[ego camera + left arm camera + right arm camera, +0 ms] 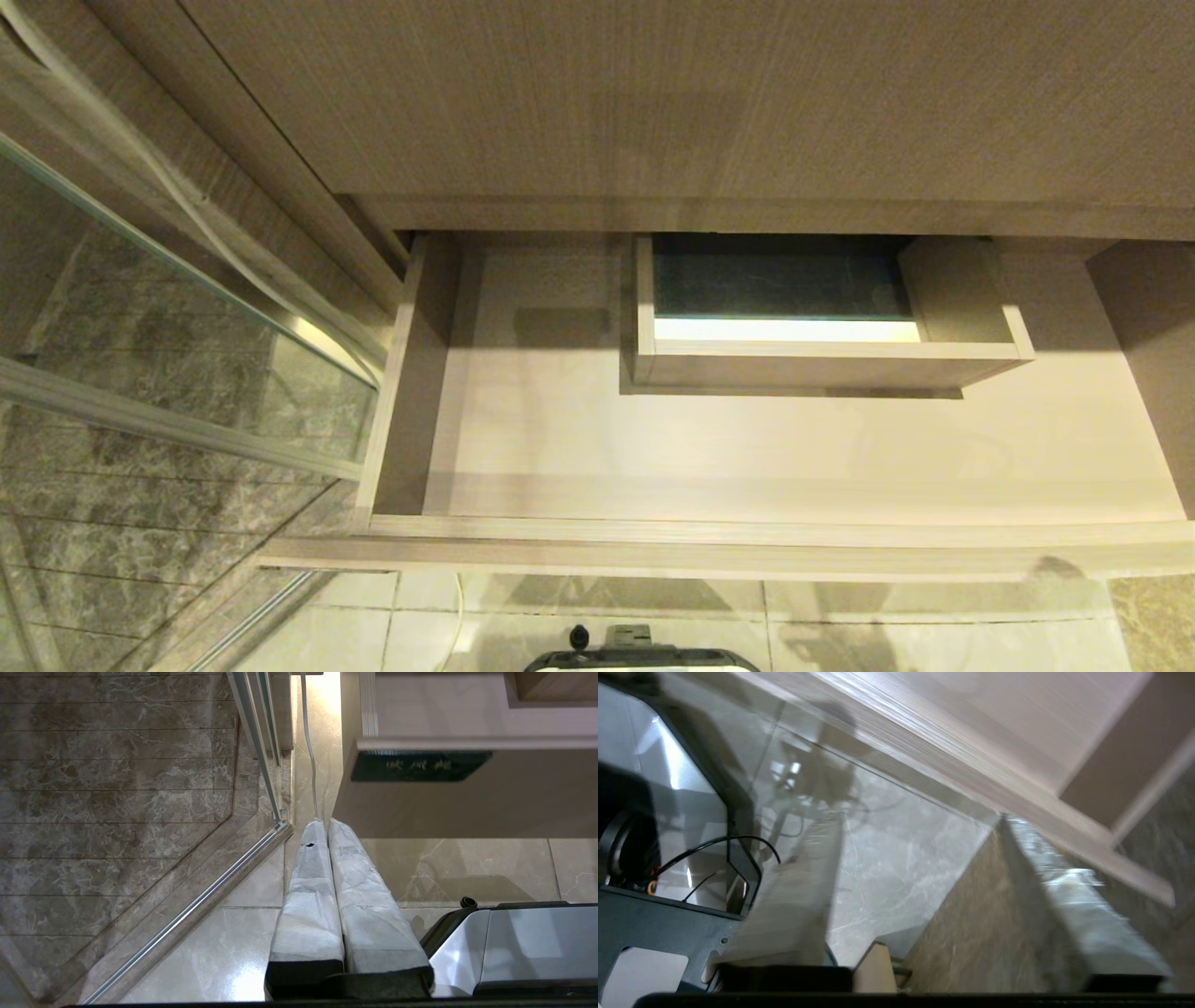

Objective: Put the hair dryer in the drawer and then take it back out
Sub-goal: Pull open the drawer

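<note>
Right tool point(920, 821) gapes empty below the open drawer point(747, 537); left tool point(327, 823) closed

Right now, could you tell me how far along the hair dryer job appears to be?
The drawer stands pulled open, and no hair dryer shows in it or in any view, so which stage this is cannot be told. Nothing is in hand: the right gripper is open and empty over the floor beside the drawer front, and the left gripper is shut and parked low.
</note>
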